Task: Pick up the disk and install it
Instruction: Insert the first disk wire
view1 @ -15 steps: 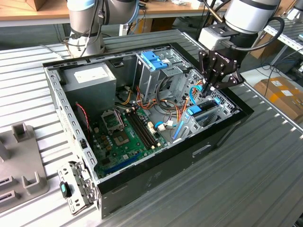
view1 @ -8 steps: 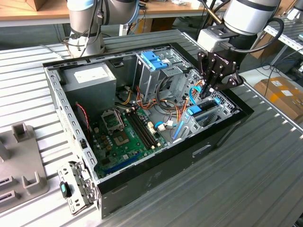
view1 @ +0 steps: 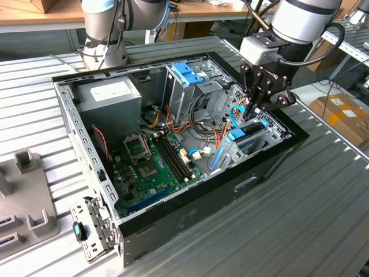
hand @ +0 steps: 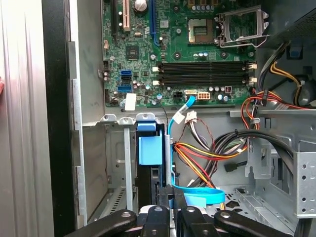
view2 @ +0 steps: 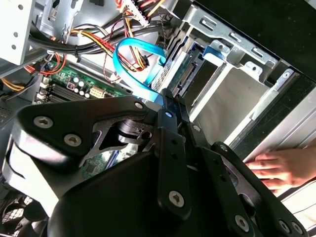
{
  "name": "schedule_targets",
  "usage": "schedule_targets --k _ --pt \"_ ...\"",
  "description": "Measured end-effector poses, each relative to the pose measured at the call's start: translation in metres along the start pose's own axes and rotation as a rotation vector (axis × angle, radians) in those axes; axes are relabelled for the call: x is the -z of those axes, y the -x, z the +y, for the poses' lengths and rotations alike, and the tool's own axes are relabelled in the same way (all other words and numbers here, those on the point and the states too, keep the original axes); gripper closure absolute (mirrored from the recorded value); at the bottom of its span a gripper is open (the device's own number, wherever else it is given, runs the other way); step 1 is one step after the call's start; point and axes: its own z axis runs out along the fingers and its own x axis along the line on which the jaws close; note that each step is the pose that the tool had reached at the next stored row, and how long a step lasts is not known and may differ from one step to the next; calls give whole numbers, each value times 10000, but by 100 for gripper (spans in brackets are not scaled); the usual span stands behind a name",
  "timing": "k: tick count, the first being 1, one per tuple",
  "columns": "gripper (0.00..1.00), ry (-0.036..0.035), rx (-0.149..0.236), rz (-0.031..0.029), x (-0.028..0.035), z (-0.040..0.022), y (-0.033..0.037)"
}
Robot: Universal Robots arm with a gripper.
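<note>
Ribbed grey metal makes up the desk (view1: 323, 219), and a black case (view1: 190, 213) lies open on it. Behind it stand a wooden bench (view1: 34, 14) and the base of a second arm (view1: 104, 34), cut off at the top. A grey fixture (view1: 23, 196) sits at the exterior view's left, and cardboard boxes (view1: 340, 112) lie off the desk at its right.

Inside the case are a green board (view1: 147, 167), a grey supply box (view1: 109, 98) and an upright cage (view1: 187, 72) with a blue top.

The disk (view1: 245, 135) stands on edge in the bay at the case's end on the exterior view's right. In the first wrist view the disk (hand: 149, 148) shows mostly its blue carrier tab. The bay walls hide its flat faces, and its lower part is lost in the slot. The second wrist view catches the disk (view2: 195, 74) by one edge, beside a blue cable (view2: 133, 54).

The gripper (view1: 253, 112) hangs just over that bay, and the working arm above it is cut off. In both wrist views the gripper (view2: 170, 106) (hand: 168, 195) has its jaws together, with nothing visible between them. The tips are just beside the disk's edge, and I cannot tell if they touch it. The gripper's black body blocks much of the second wrist view.

A hand (view2: 276, 168) rests on the desk outside the case wall, cut off at the edge.
</note>
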Motion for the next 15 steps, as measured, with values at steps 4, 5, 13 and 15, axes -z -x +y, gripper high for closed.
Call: schedule_targets --k 4,5,13,15 --pt "84 -59 16 -2 -4 11 -2" --pt "84 -59 15 -3 -5 11 -2" --pt "84 -59 15 -4 -5 14 -2" --pt "84 -102 16 -20 -6 26 -4"
